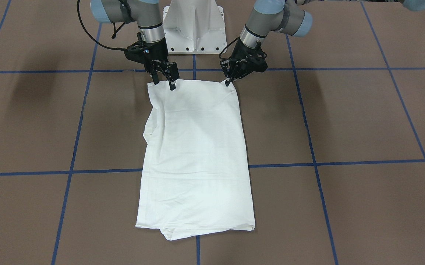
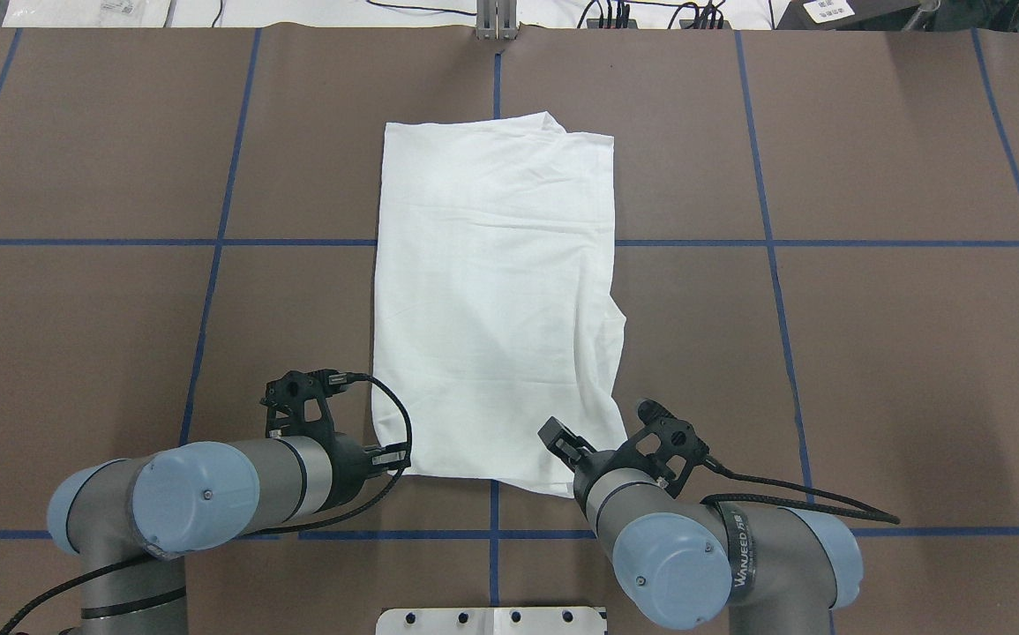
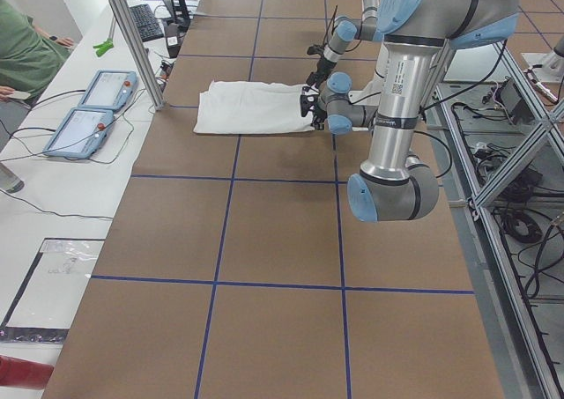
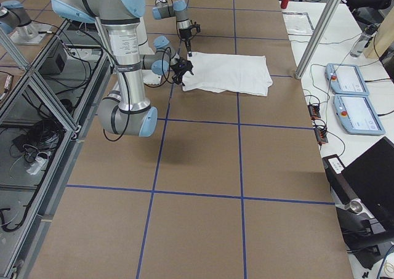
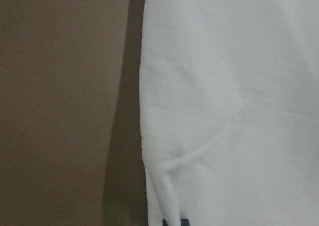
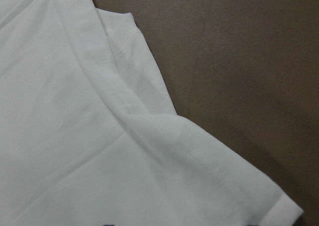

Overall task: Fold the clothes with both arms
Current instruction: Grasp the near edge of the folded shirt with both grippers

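Observation:
The white shirt (image 1: 197, 154) lies folded into a long rectangle down the middle of the brown table (image 1: 344, 121), plain side up (image 2: 496, 291). My left gripper (image 1: 229, 81) is at the shirt's near-robot corner. Its fingers are close together and seem shut on the fabric. The left wrist view shows a ridge of cloth (image 5: 169, 186) running to the bottom edge. My right gripper (image 1: 164, 83) stands open at the other near corner, one fingertip (image 1: 173, 87) over the cloth. In the right wrist view a hemmed cuff (image 6: 279, 206) rests flat on the table.
The white pedestal base (image 1: 194, 29) stands just behind the grippers. Blue tape lines (image 1: 344, 162) grid the table. Two control tablets (image 3: 92, 108) lie on the side bench with cables, and a person's sleeve (image 3: 22, 55) shows there.

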### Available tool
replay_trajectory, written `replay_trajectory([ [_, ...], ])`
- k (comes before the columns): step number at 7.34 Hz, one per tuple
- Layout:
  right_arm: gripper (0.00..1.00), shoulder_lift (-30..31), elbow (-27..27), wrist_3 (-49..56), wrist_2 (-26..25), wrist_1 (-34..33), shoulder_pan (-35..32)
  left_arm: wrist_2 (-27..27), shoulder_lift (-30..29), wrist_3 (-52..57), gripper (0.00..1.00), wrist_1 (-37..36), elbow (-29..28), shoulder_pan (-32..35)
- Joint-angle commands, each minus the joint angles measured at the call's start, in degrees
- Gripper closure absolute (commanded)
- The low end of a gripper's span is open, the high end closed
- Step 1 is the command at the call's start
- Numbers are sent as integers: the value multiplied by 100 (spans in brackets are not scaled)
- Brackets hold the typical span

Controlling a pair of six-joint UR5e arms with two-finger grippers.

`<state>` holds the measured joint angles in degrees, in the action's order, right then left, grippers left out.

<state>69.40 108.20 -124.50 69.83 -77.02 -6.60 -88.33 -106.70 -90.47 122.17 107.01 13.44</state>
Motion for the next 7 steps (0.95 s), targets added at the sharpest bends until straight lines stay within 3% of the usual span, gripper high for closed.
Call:
replay_trajectory([
  [1, 9, -5, -18, -13, 57, -50, 1, 0, 0, -6, 100, 0, 4, 0],
  [3, 9, -163, -9, -118, 66, -471, 18, 0, 0, -6, 100, 0, 4, 0],
  [7, 12, -225, -62, -233, 66, -481, 80, 0, 0, -6, 100, 0, 13, 9],
])
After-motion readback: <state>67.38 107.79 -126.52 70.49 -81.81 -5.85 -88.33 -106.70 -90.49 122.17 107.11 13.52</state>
